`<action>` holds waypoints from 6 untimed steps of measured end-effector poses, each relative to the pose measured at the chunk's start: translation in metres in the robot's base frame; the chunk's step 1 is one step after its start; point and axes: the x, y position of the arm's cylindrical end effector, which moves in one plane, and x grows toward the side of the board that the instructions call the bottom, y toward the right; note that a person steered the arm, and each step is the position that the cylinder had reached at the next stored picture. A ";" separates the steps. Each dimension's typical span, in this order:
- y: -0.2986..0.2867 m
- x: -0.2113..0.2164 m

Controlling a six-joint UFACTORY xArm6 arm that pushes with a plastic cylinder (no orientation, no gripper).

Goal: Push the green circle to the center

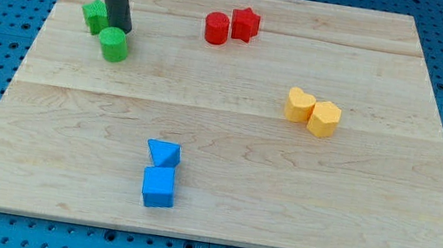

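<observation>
The green circle (114, 44) lies near the board's upper left. A second green block (94, 14), its shape unclear, sits just up and left of it. My tip (120, 28) rests between them, right at the green circle's upper edge and to the right of the other green block. The dark rod rises from there to the view's top.
A red circle (216, 28) and a red star (245, 24) touch near the top middle. A yellow heart (299, 105) and a yellow hexagon (324, 119) touch at the right. A blue triangle-like block (164, 153) sits above a blue cube (158, 186) at the bottom middle. The wooden board (216, 220) lies on a blue pegboard.
</observation>
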 end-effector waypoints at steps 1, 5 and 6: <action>-0.034 0.004; 0.060 -0.003; 0.095 0.019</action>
